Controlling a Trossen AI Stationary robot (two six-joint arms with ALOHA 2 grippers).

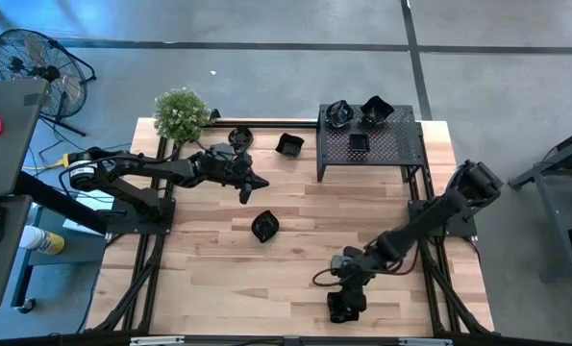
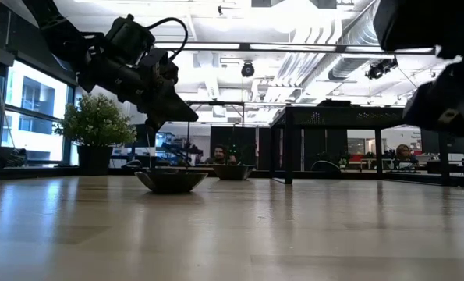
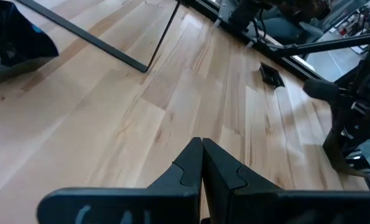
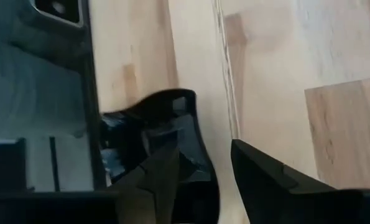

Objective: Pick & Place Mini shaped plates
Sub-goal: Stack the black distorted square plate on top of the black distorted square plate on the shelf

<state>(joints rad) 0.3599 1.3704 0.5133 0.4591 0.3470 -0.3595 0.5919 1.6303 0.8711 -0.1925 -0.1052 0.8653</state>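
While the green plant [image 1: 182, 112] stands at the far left corner of the tabletop [image 1: 295, 269], well out of the working area, the left hand [image 1: 251, 185] hangs above the boards left of centre with its two fingers pressed together and nothing between them, as the left wrist view shows. That empty, raised pose suggests it is between picks and not carrying anything. Just beside it, toward the near edge, one small black plate [image 1: 264, 226] lies alone in the middle of the tabletop; it looks like the closest candidate for that hand. Two more little plates [image 1: 240, 136] lie by the far edge, one close to the plant and one [image 1: 289, 145] just beside the stand. The black perforated stand [image 1: 391, 146] sits at the far right, and on top of it rest three small plates, two bowl-like ones [image 1: 339, 114] at its far edge and a flat square one [image 1: 359, 142] nearer the middle, so it seems to be serving as the drop-off shelf. The right hand [image 1: 344, 303] is low at the near edge of the tabletop, right of centre, its fingers apart and straddling the edge of a glossy black plate [image 4: 166, 134] that lies on the wood by the rail. One finger sits over the plate and the other outside it, probably so that it can pinch the rim.
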